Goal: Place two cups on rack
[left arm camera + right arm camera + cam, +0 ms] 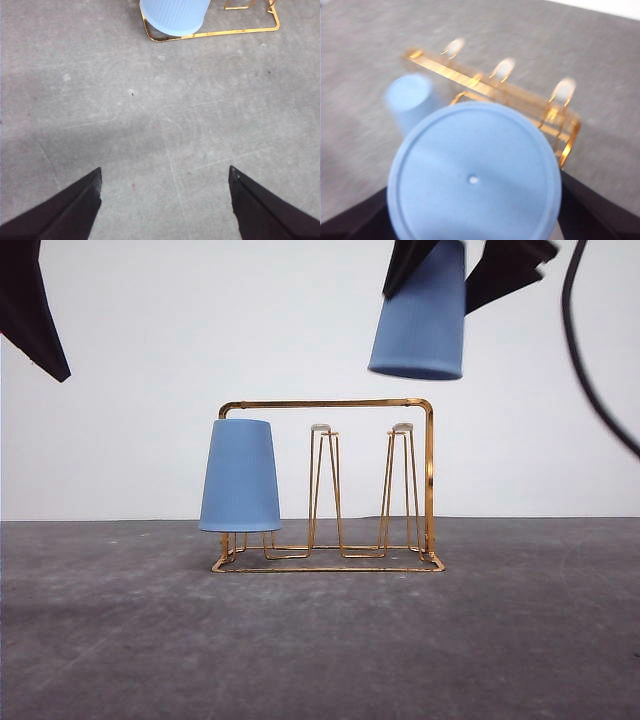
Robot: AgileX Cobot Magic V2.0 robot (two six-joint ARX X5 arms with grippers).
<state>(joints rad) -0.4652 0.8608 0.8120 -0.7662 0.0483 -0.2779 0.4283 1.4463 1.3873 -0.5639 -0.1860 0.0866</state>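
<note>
The gold wire rack (428,480) stands mid-table. One light-blue cup (240,475) sits mouth-down over its left prong. The middle and right prongs (402,428) are bare. A second cup (420,335) hangs mouth-down, slightly tilted, high above the rack's right end, with my right gripper (426,300) shut on it. In the right wrist view the held cup's closed base (472,175) fills the foreground, with the rack (495,85) and the racked cup (412,100) blurred beyond. My left gripper (165,169) is open over bare table, short of the racked cup (175,15) and the rack base (225,33).
The grey table (320,650) runs to a white wall behind the rack. A black cable (590,370) hangs at the right edge of the front view. One dark left finger (35,320) shows at the upper left.
</note>
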